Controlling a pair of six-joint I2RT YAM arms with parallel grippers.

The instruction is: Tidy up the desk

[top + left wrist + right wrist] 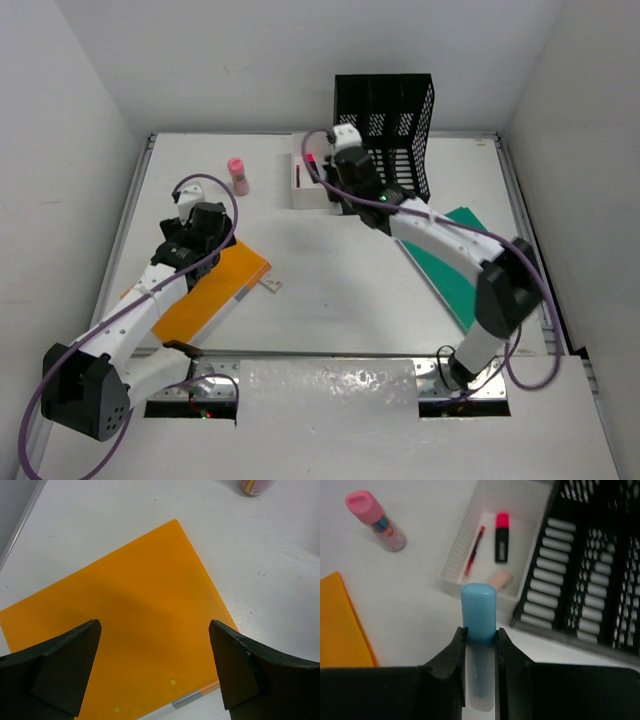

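The desk (330, 285) is a white tabletop with rails. My right gripper (327, 172) hovers at the near edge of a small white open box (303, 190). In the right wrist view it (479, 635) is shut on a blue-capped highlighter (478, 611), held above the desk just short of the box (462, 552). The box holds a pink highlighter (502, 530), a red pen (474, 550) and a pale pink piece (500, 578). My left gripper (203, 232) is open and empty above an orange folder (210, 292), which also shows in the left wrist view (125, 610) between the spread fingers (65, 665).
A black mesh file rack (386, 128) stands at the back, right of the box. A green folder (452, 262) lies under my right arm. A pink-capped bottle (238, 175) stands at the back left. A small pale piece (272, 285) lies by the orange folder's corner.
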